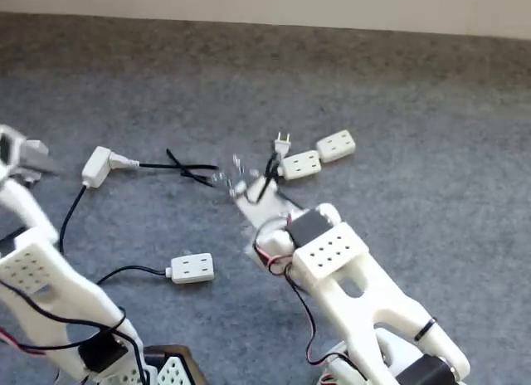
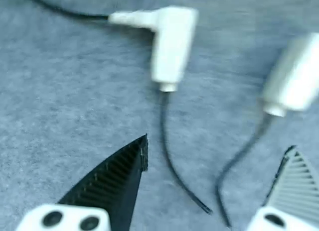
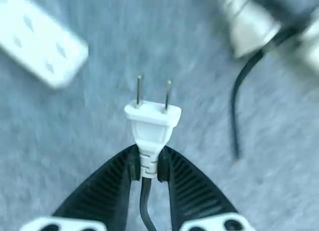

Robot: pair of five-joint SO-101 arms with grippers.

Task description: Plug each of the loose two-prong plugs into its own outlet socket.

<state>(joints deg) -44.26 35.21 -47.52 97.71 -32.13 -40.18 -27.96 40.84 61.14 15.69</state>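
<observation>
Grey carpeted worktop (image 1: 415,86) is carrying everything. Right pincer (image 3: 148,154) is clamping the two-prong plug (image 3: 152,121) by its neck, prongs pointing straight ahead, away from the arm. Nearest outlet socket (image 3: 42,42) is lying off to one side of that axis, so the plug is likely needing a turn. Left pincer (image 2: 218,144) is gaping wide, empty.

grey carpet (image 1: 431,111) lies underneath, a pale strip (image 1: 332,3) bordering its far edge.
</observation>
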